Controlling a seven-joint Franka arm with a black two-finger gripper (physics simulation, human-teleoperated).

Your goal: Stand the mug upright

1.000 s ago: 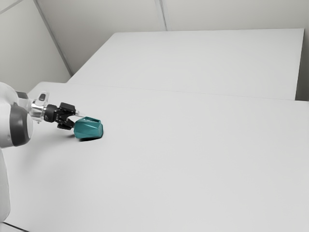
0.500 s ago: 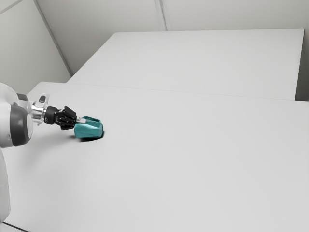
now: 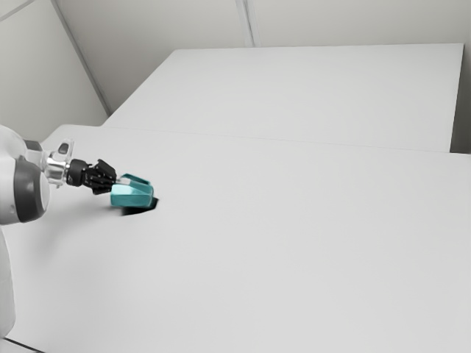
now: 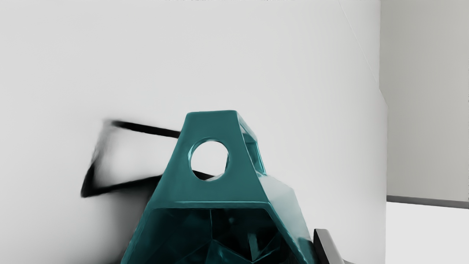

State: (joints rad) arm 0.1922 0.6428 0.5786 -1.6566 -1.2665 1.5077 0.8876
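In the exterior view, my gripper (image 3: 118, 182) is shut on the wall of the teal mug (image 3: 132, 193) near its open end. The mug lies on its side slightly above the table, its mouth toward my hand and its dark shadow below it. Looking from the wrist, I see into the faceted mug (image 4: 216, 192), with a flat holed part rising beyond its rim. My gripper (image 4: 311, 252) has one finger (image 4: 328, 247) against the mug's outer side; the other finger is hidden.
The white table (image 3: 294, 243) spreads toward the exterior view's right, with a second white surface (image 3: 294, 92) behind it. Pale walls (image 3: 147, 37) stand beyond. A dark cable (image 3: 23, 345) lies at the exterior view's lower left.
The gripper, earlier open at the mug, has shut on its wall. The mug has risen a little and shifted slightly toward the arm, uncovering more of its shadow.
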